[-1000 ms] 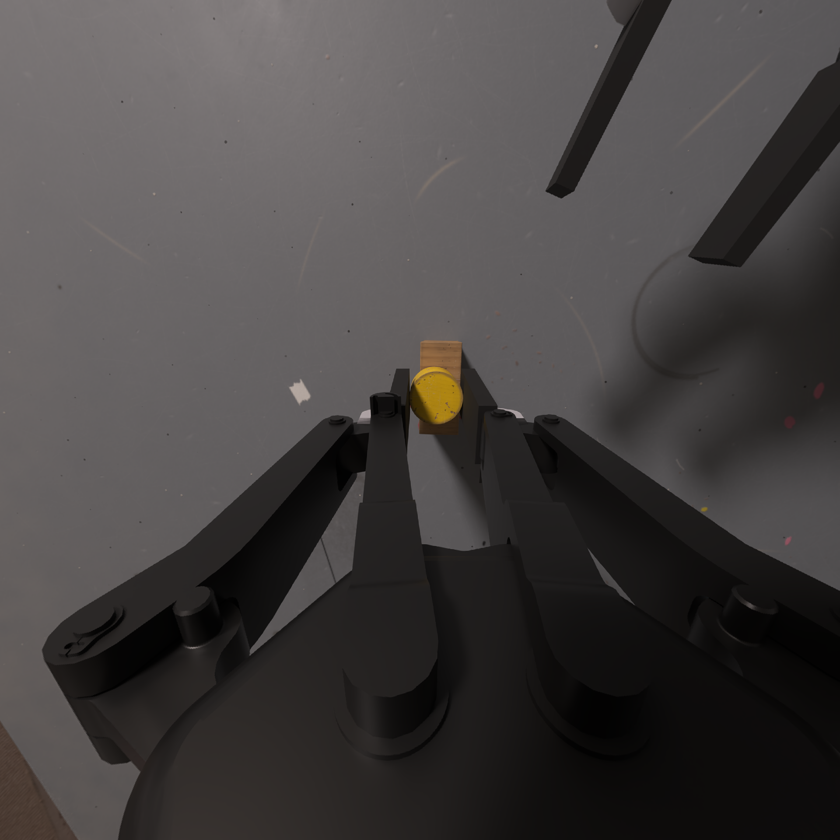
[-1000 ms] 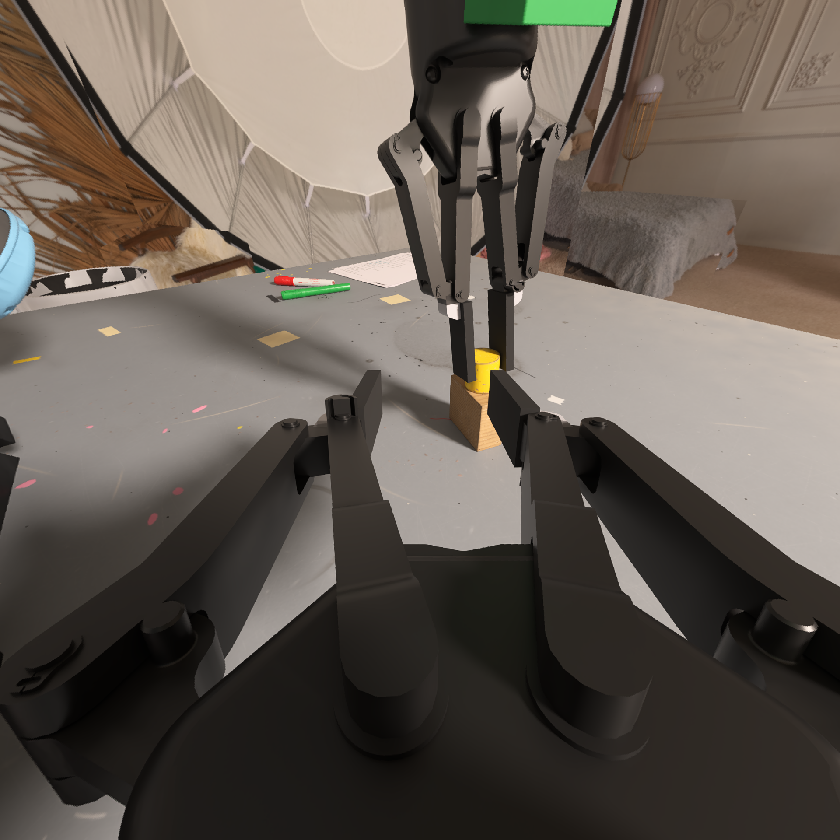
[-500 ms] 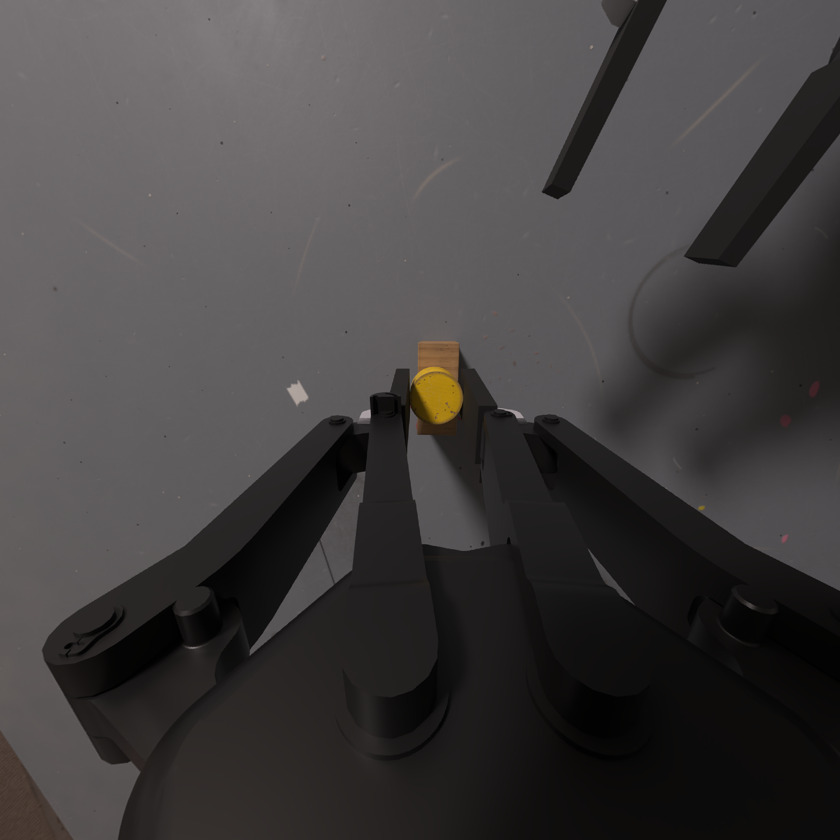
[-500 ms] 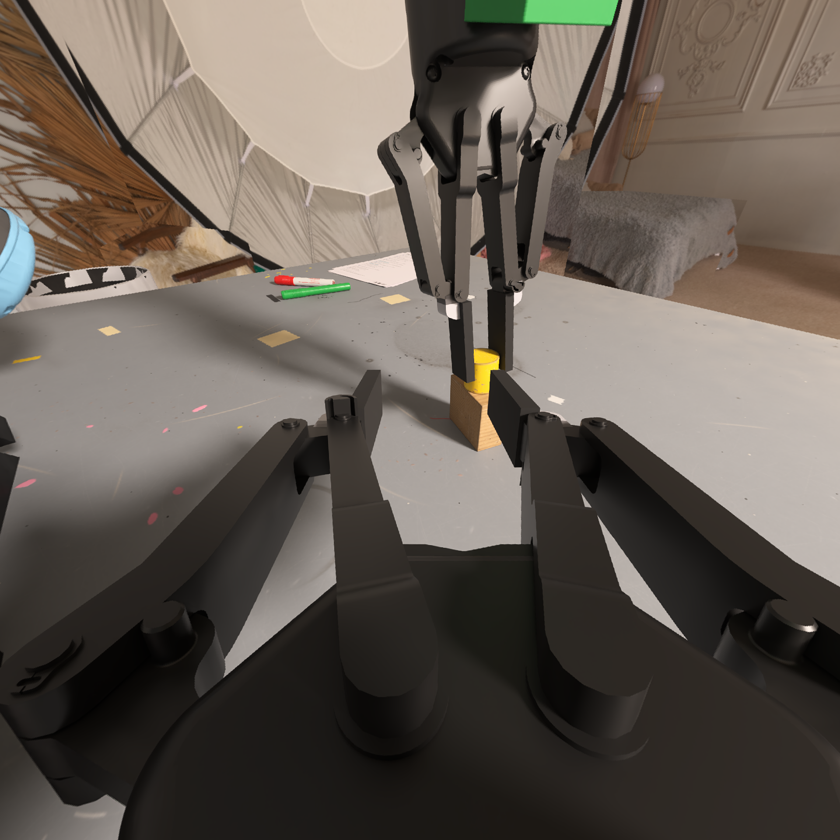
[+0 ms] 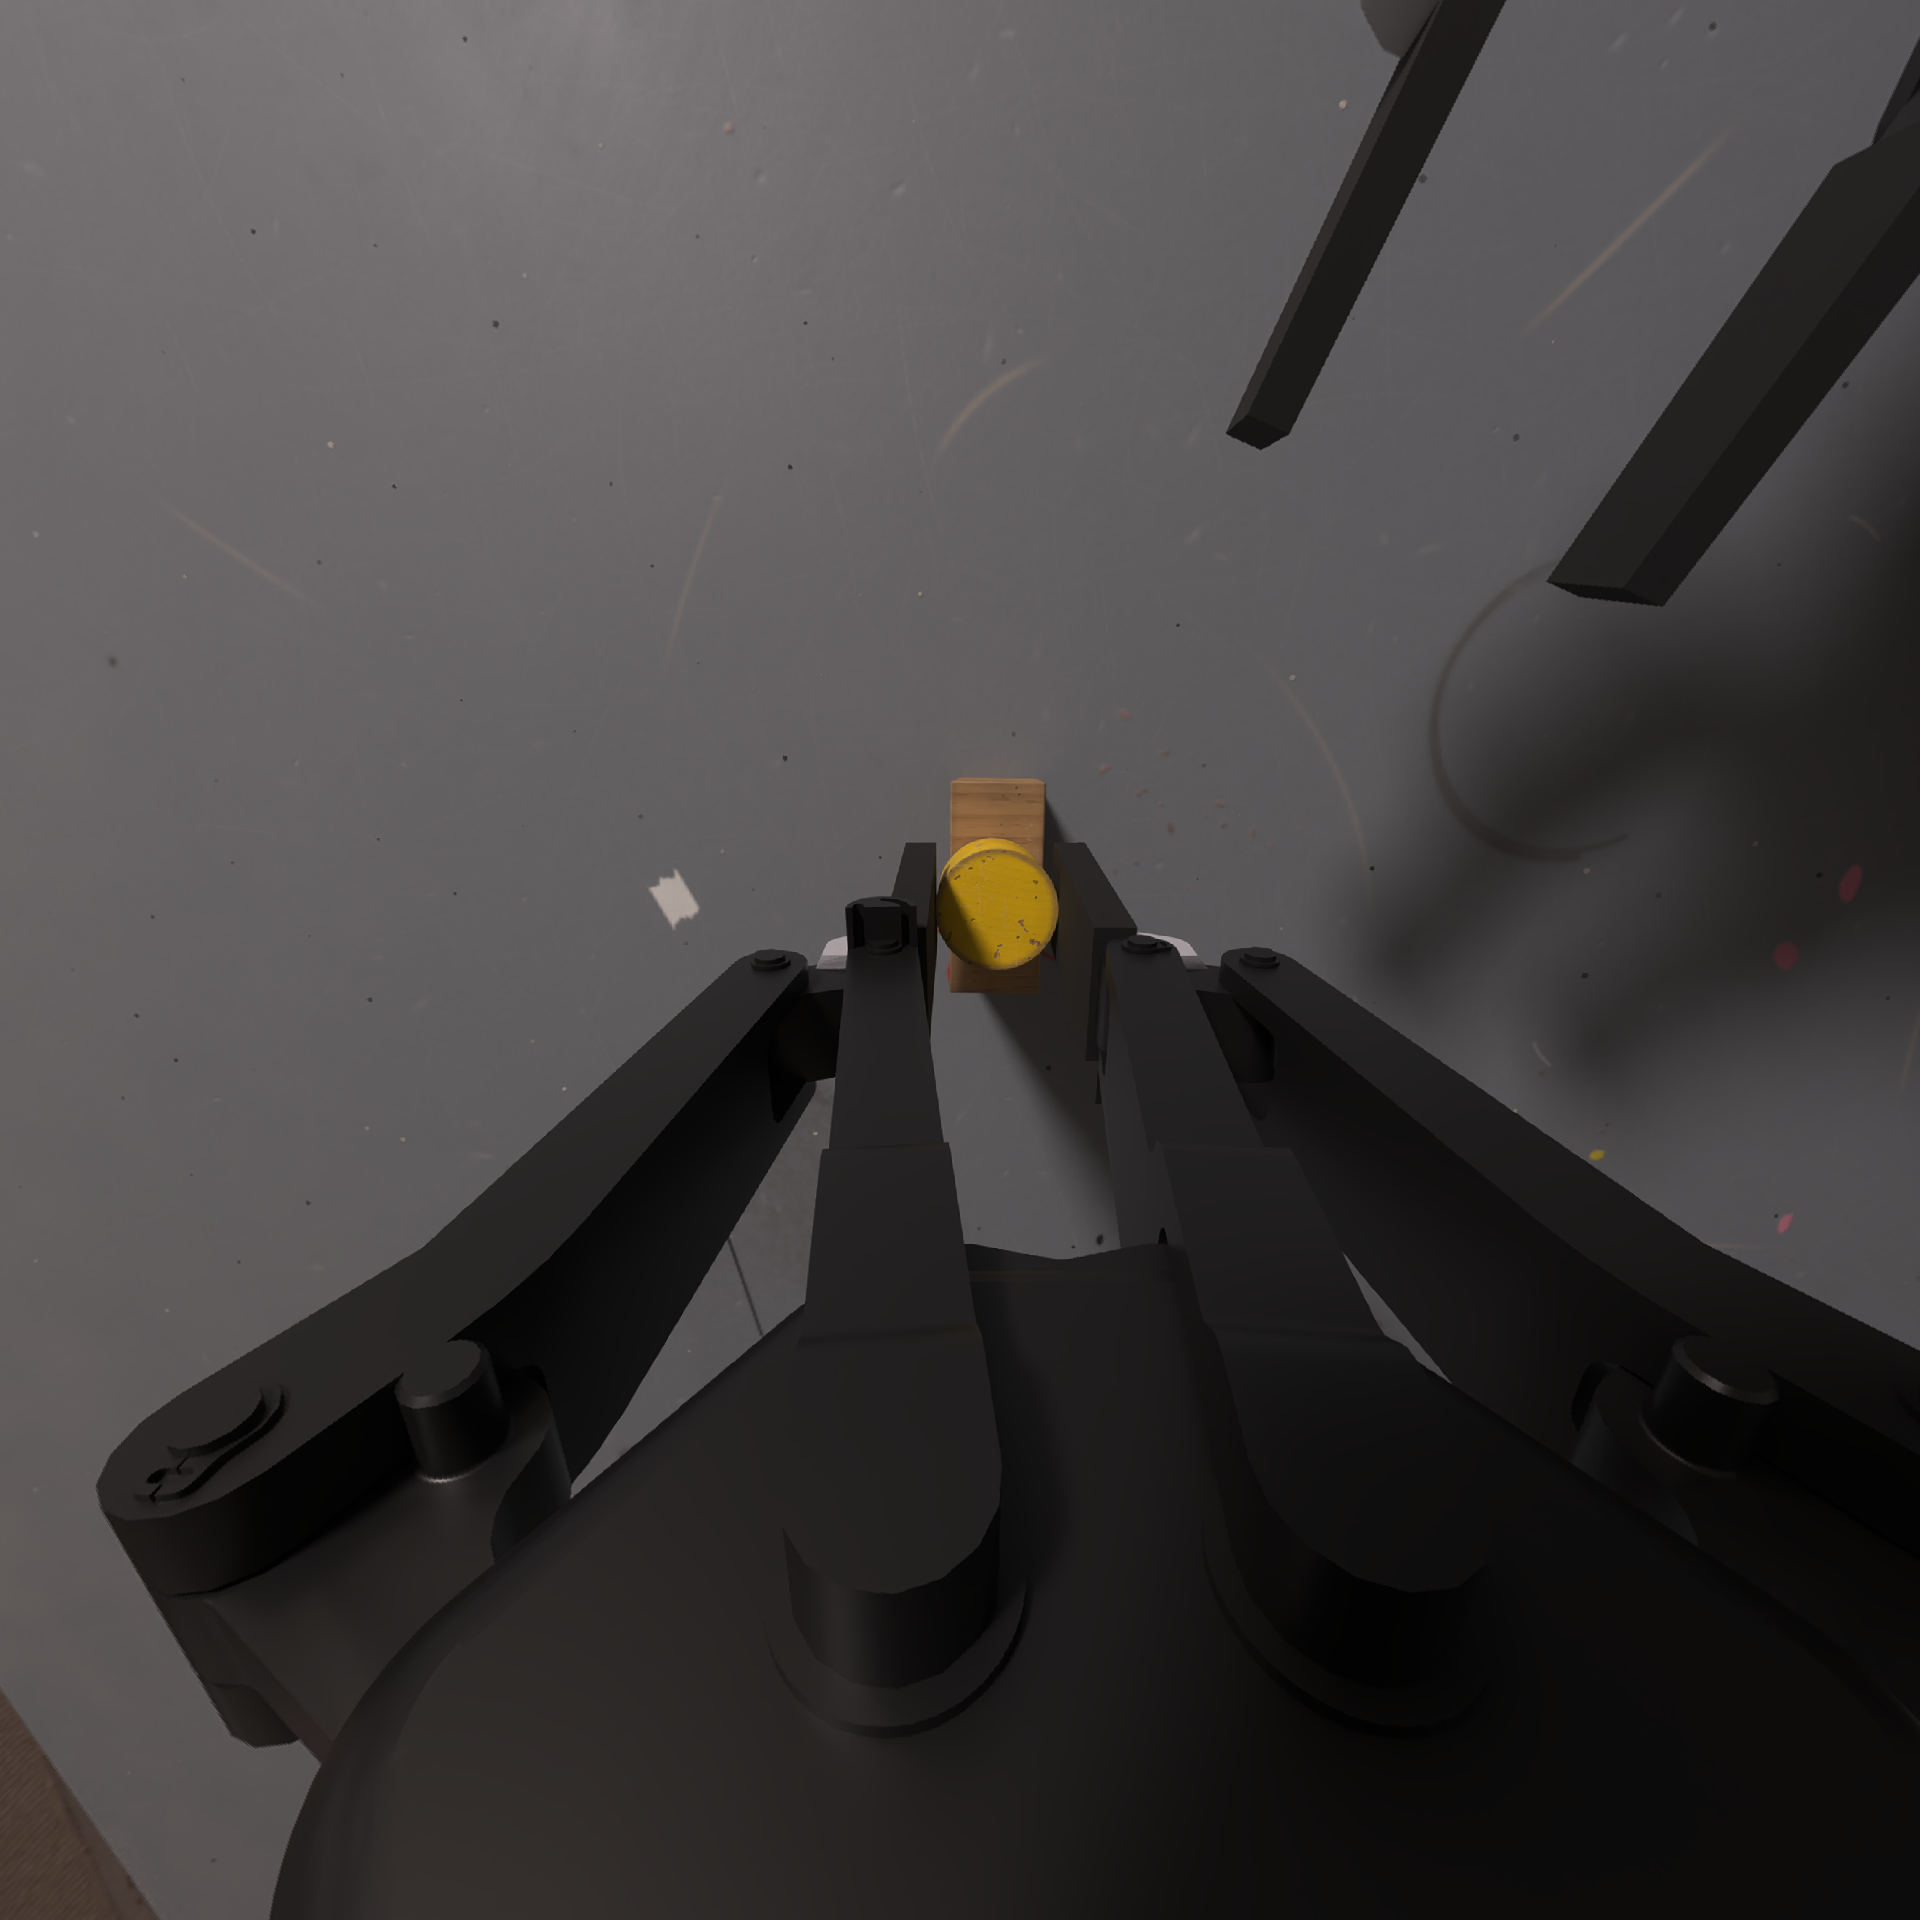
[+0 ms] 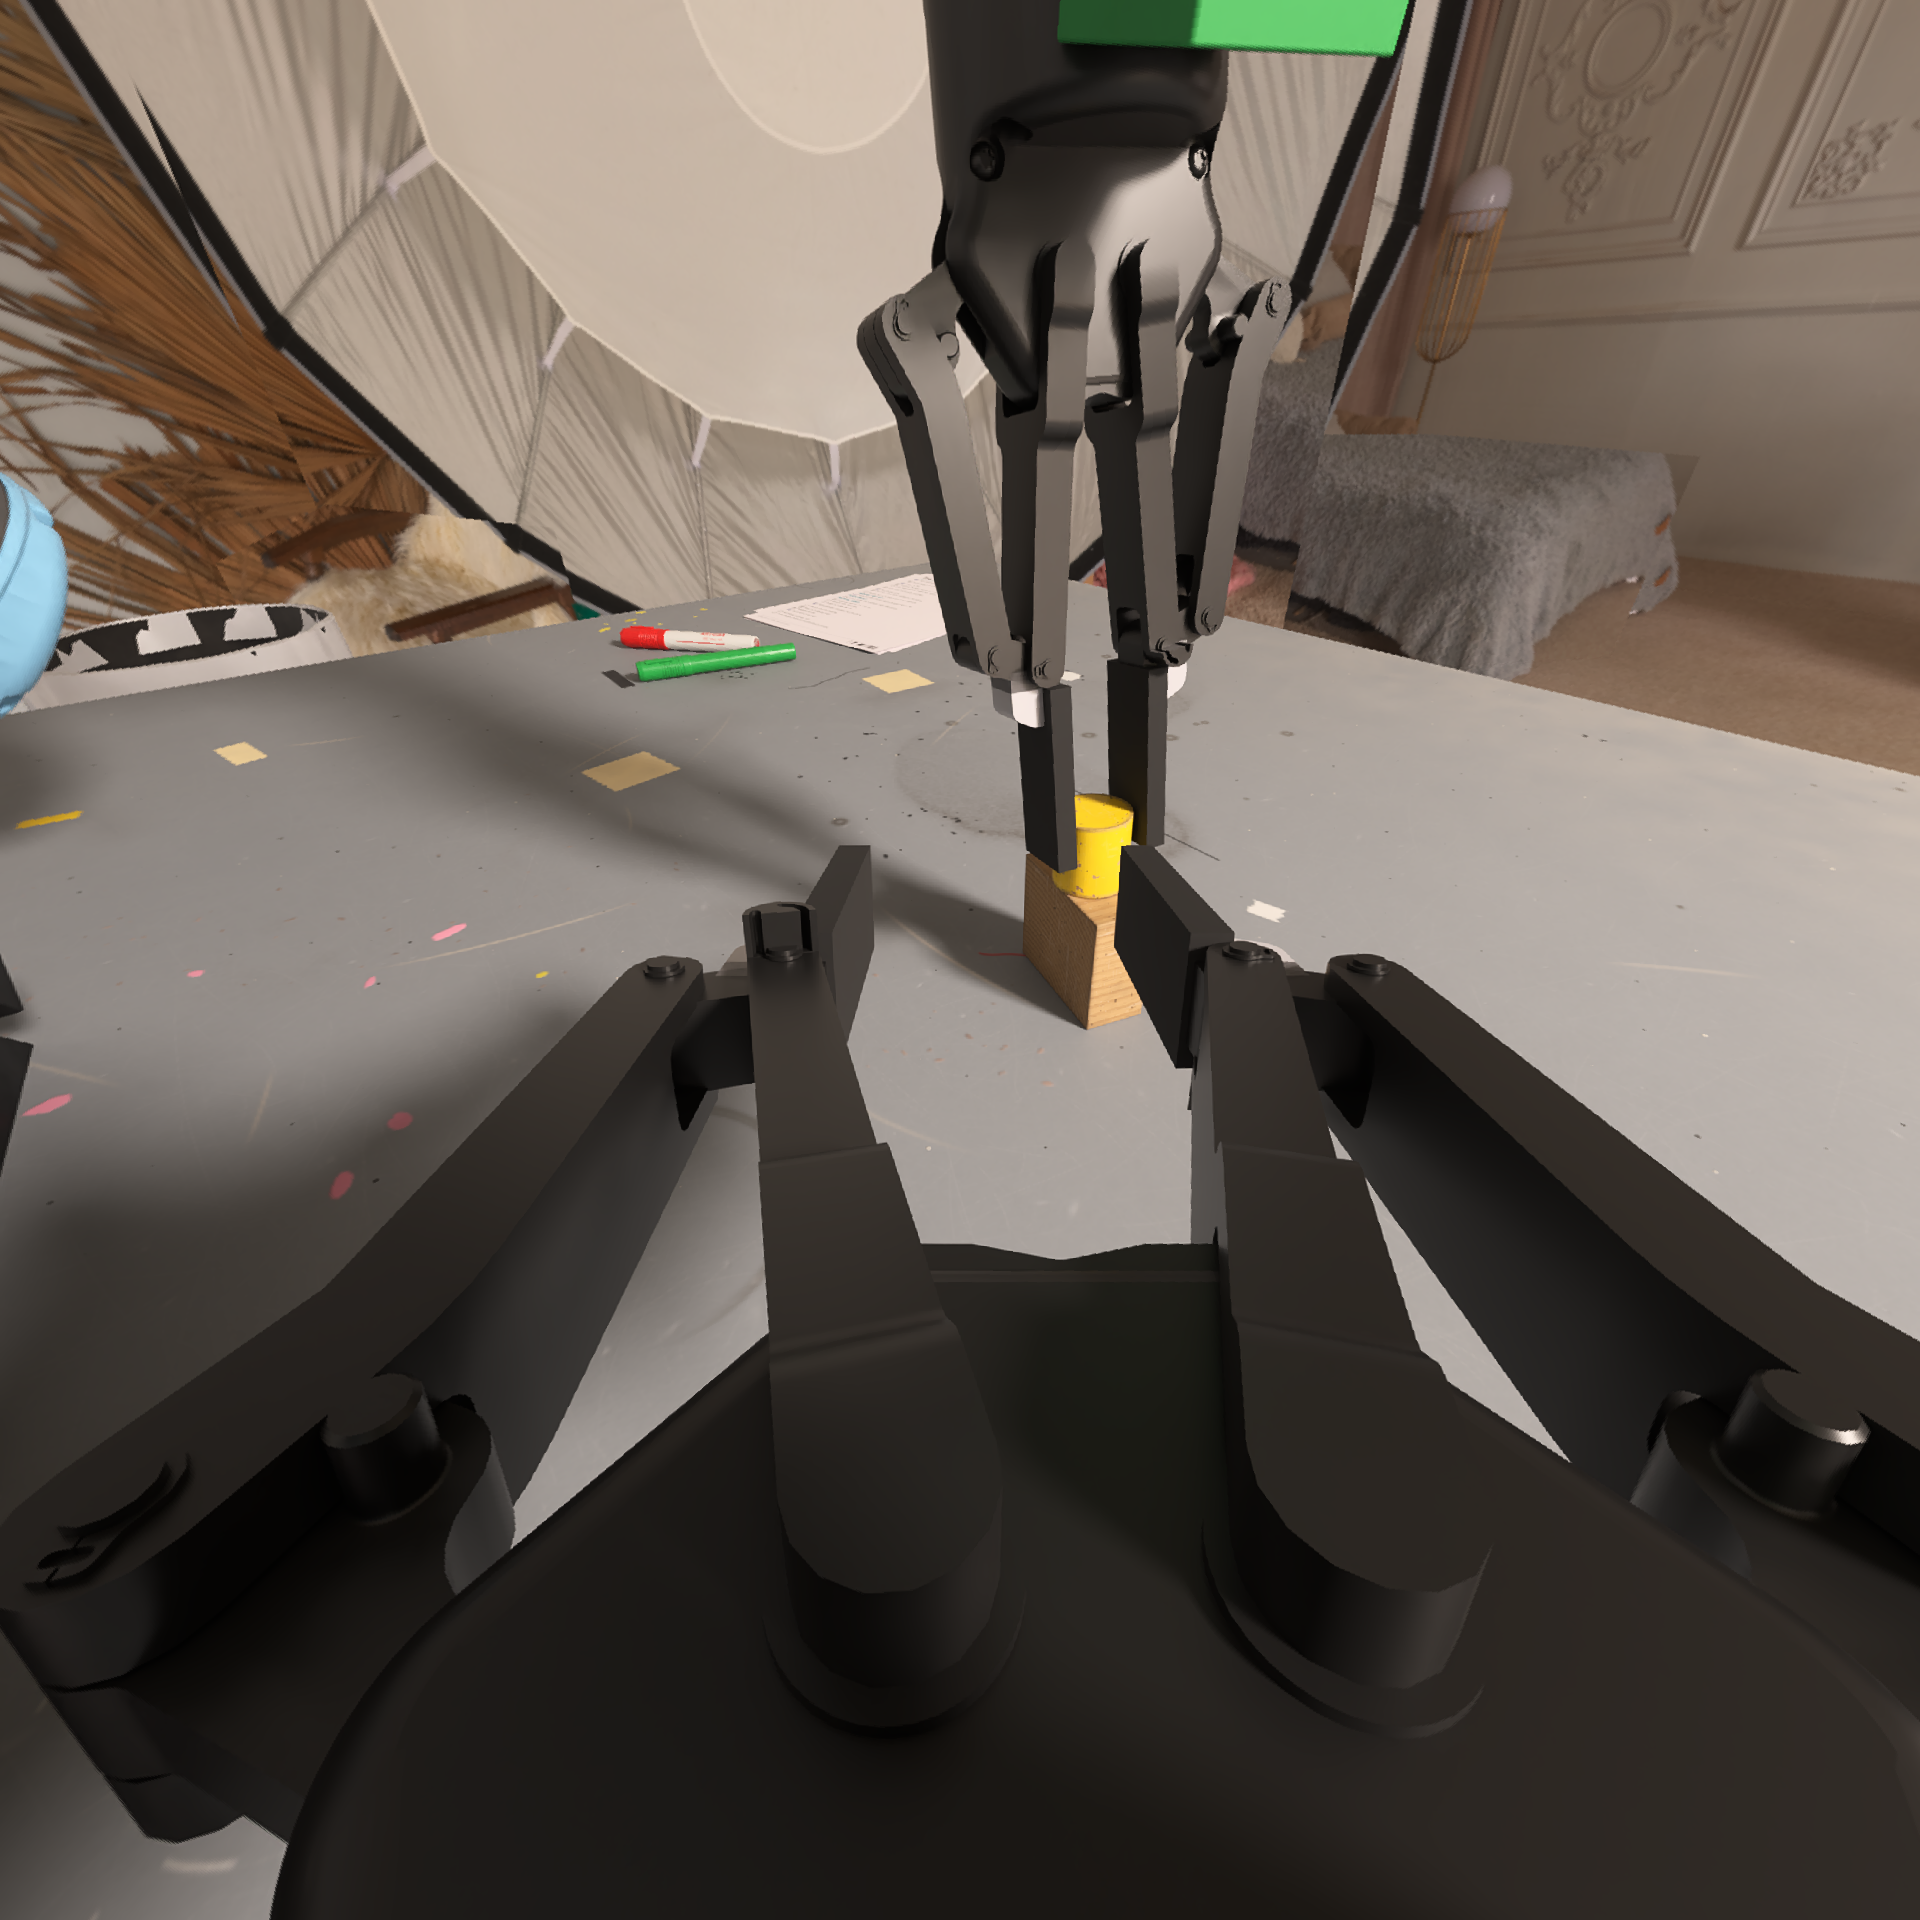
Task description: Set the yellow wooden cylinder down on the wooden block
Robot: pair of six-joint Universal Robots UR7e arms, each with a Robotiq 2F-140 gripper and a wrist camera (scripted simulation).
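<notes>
The yellow wooden cylinder (image 5: 995,900) stands upright between the fingers of my left gripper (image 5: 997,868), which is shut on it. Its lower end is on or just above the top of the wooden block (image 5: 995,808). The block stands on the grey table. In the right wrist view the left gripper (image 6: 1096,847) comes straight down, and the cylinder (image 6: 1096,857) sits at the top of the block (image 6: 1075,961). My right gripper (image 6: 992,873) is open and empty, hovering just in front of the block. Its fingers (image 5: 1605,582) also show in the left wrist view.
A red marker (image 6: 686,637), a green marker (image 6: 717,661) and a sheet of paper (image 6: 862,613) lie at the table's far side. Tape pieces (image 6: 629,771) dot the surface. A white scrap (image 5: 673,899) lies left of the block. A blue object (image 6: 26,592) is at the left edge.
Almost nothing. The left gripper with the cylinder has drifted very slightly over the block. The right gripper has stayed still and open.
</notes>
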